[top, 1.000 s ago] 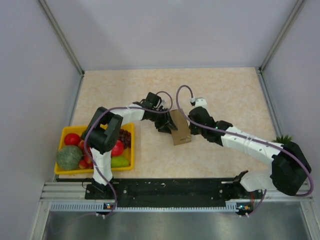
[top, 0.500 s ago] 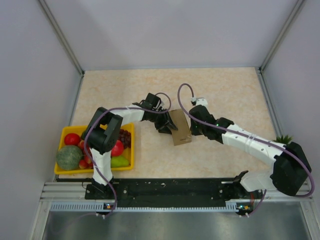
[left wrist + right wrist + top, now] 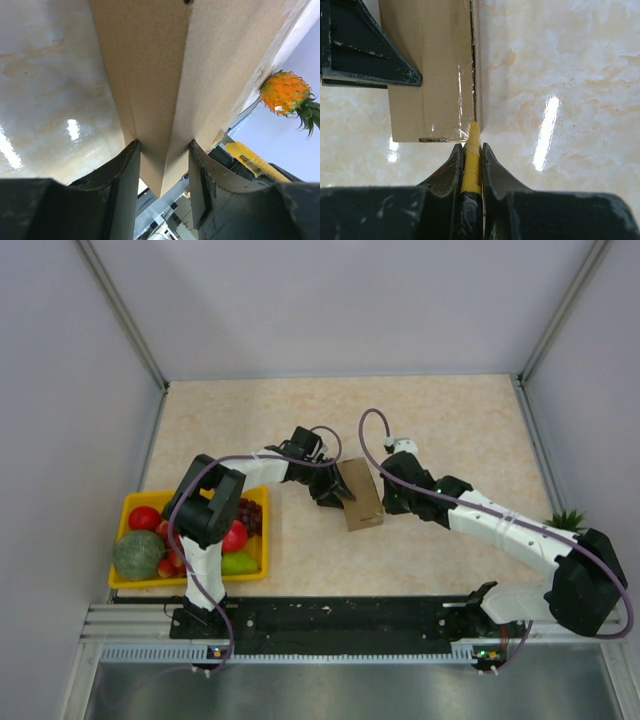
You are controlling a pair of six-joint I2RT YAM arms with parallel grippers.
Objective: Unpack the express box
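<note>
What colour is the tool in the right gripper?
Yellow tool; clearest in the right wrist view.

Beige marbled tabletop [image 3: 450,420], glossy, with bright glare patches [image 3: 546,131] from light above. Pale grey-lilac wall panels enclose it on the left [image 3: 60,390], far [image 3: 340,300] and right [image 3: 600,390]. They are joined by silver metal posts [image 3: 121,310]. Slotted aluminium rail [image 3: 330,651] along near edge, dull metal sheet [image 3: 330,690] nearer still.

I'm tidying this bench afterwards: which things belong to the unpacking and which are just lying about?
In use: express box, clamped by the left gripper; yellow tool in the right gripper, at its taped seam.
Lying about: fruit tray; pineapple.
</note>
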